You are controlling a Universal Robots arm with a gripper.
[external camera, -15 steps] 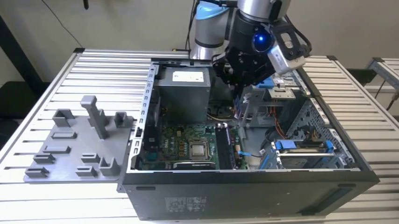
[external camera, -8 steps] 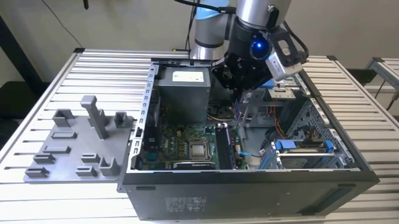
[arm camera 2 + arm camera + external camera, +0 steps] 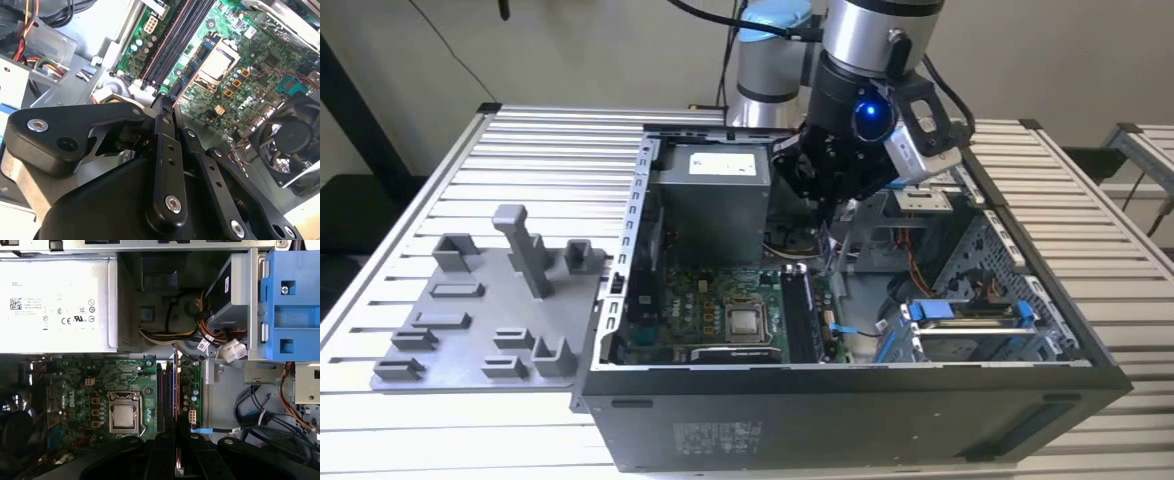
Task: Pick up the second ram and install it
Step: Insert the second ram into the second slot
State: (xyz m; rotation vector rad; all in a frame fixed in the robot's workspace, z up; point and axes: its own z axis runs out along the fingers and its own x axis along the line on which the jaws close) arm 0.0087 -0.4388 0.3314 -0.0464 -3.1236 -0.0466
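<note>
Exterior view, gripper [image 3: 833, 212] pointing down, clasping second ram [image 3: 833, 245]

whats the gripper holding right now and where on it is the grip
The gripper holds the second ram, pinched across its flat faces at the edge nearest the wrist. The rest of the stick hangs free above the motherboard slots.
</note>
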